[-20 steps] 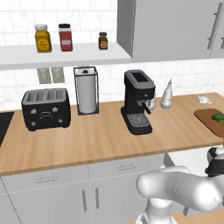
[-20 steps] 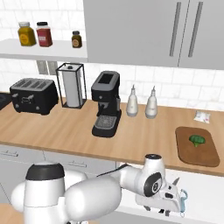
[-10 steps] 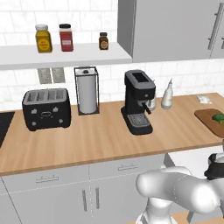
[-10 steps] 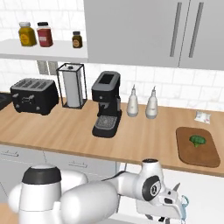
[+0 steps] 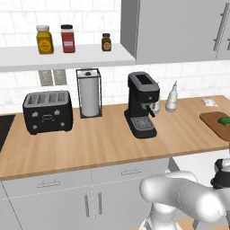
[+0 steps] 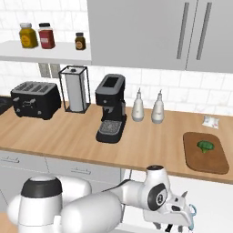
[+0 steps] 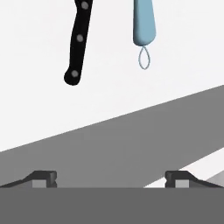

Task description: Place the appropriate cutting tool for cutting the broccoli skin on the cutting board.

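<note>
Now the gripper (image 7: 111,177) hangs lower than before, jaws wide; black-handled knife (image 7: 78,41) ahead.

Ahead of the wide-parted jaws of the two-finger gripper (image 7: 111,177), nothing stood between the tips. Beyond them lay a grey sloping band, then a bare white surface. Farther ahead and left of centre lay a black riveted knife handle (image 7: 78,41); just right of it, apart, lay a pale blue handle with a wire loop (image 7: 144,26). White room separated the two.
</note>
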